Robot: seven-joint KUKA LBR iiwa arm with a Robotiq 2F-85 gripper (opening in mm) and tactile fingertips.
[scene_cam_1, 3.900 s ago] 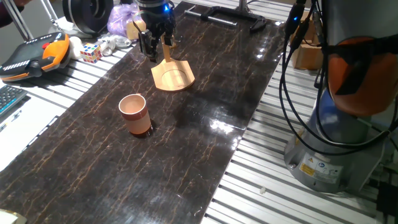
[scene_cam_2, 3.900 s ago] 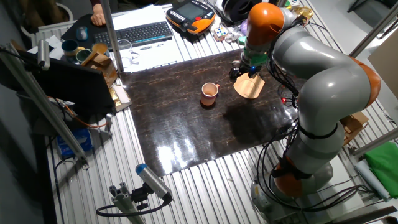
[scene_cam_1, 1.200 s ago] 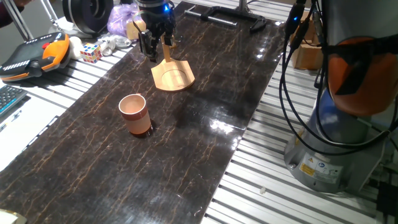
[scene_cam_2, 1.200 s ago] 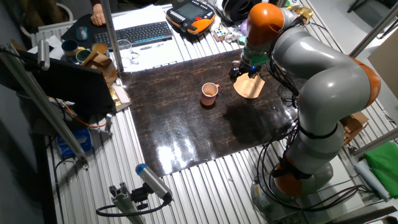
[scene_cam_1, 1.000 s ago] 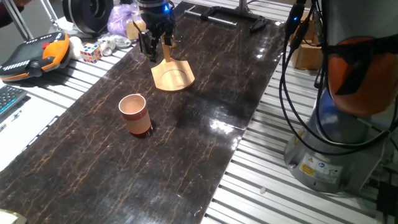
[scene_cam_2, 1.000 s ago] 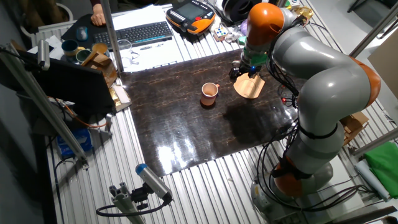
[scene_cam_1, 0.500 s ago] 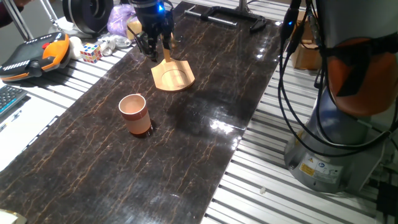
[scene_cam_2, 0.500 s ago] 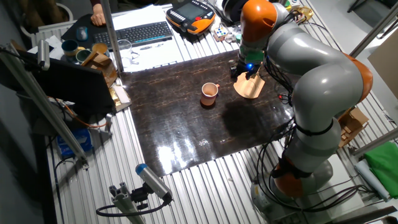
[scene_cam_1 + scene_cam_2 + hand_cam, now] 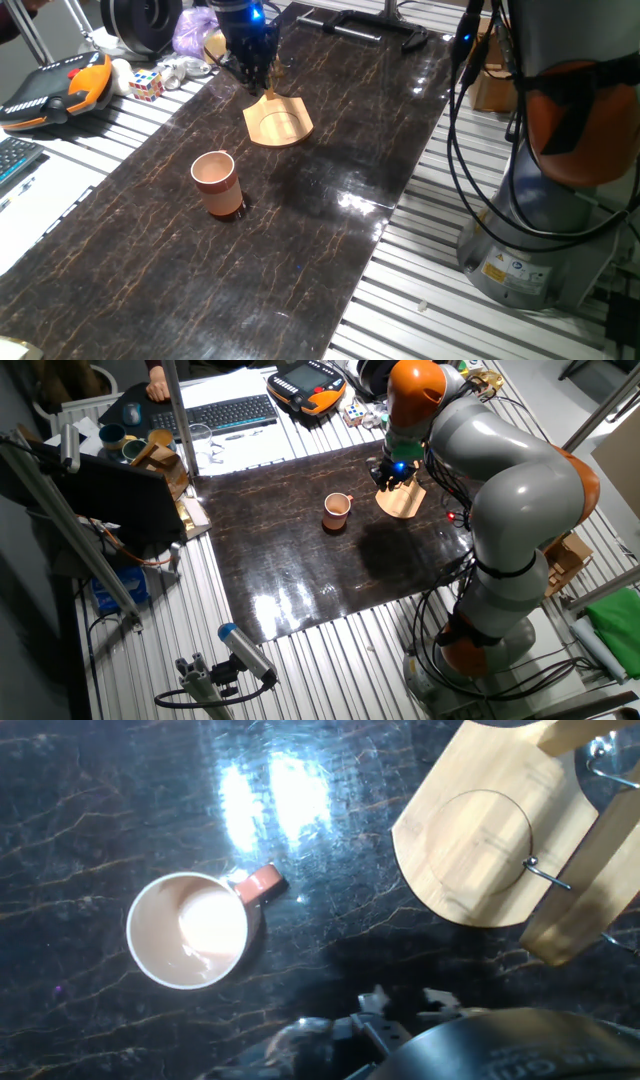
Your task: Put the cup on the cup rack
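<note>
The cup (image 9: pixel 216 183) stands upright on the dark marble tabletop, reddish-brown outside and pale inside. In the hand view the cup (image 9: pixel 190 928) shows a short reddish handle stub toward the rack. The cup rack (image 9: pixel 278 123) is a tan wooden base with a round recess, farther back on the table. Its upright post (image 9: pixel 590 890) rises at the right of the hand view. My gripper (image 9: pixel 258 78) hangs high over the table, beside the rack, well away from the cup. Its fingertips (image 9: pixel 375 1007) stand apart at the bottom of the hand view, closing, with nothing between them.
An orange teach pendant (image 9: pixel 55 85), a puzzle cube (image 9: pixel 145 84) and a purple bag (image 9: pixel 195 30) lie on the slatted bench to the left. A black bar clamp (image 9: pixel 375 25) sits at the table's far end. The robot's base and cables (image 9: pixel 530 200) stand to the right.
Over the last second the wrist has turned and shifted slightly beside the rack. The cup and the rack have not moved.
</note>
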